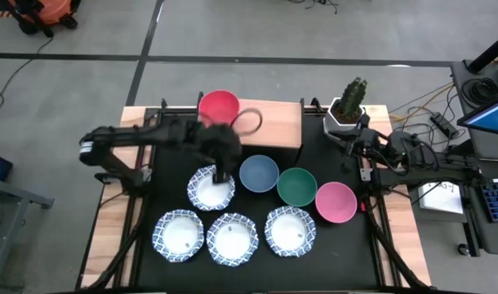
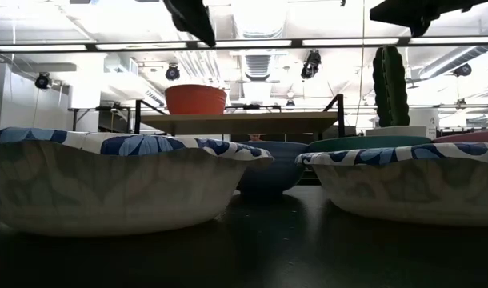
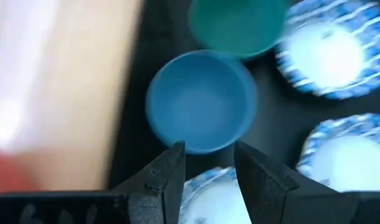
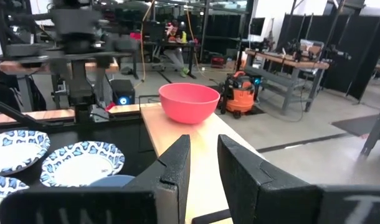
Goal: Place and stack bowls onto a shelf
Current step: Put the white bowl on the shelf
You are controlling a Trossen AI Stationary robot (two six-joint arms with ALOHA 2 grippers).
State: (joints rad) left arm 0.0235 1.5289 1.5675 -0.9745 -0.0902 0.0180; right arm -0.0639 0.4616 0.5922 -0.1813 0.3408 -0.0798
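The red bowl [image 1: 219, 108] [image 4: 189, 102] stands on the left end of the light wood shelf [image 1: 273, 122] [image 2: 244, 120]. The blue [image 1: 259, 173] [image 3: 199, 102], green [image 1: 296, 185] and pink [image 1: 335, 202] bowls sit in a slanting row on the black table. Several white bowls with blue rims lie in front of them, one [image 1: 211, 189] just left of the blue bowl. My left gripper [image 1: 224, 166] [image 3: 209, 158] is open and empty. It hovers over that white bowl's far rim, beside the blue bowl. My right gripper [image 4: 204, 152] waits open by the shelf's right end.
A cactus in a white pot [image 1: 347, 110] [image 2: 390, 84] stands right of the shelf, close to my right arm [image 1: 396, 151]. The right half of the shelf board is bare. Three white patterned bowls [image 1: 232, 238] line the table's near side.
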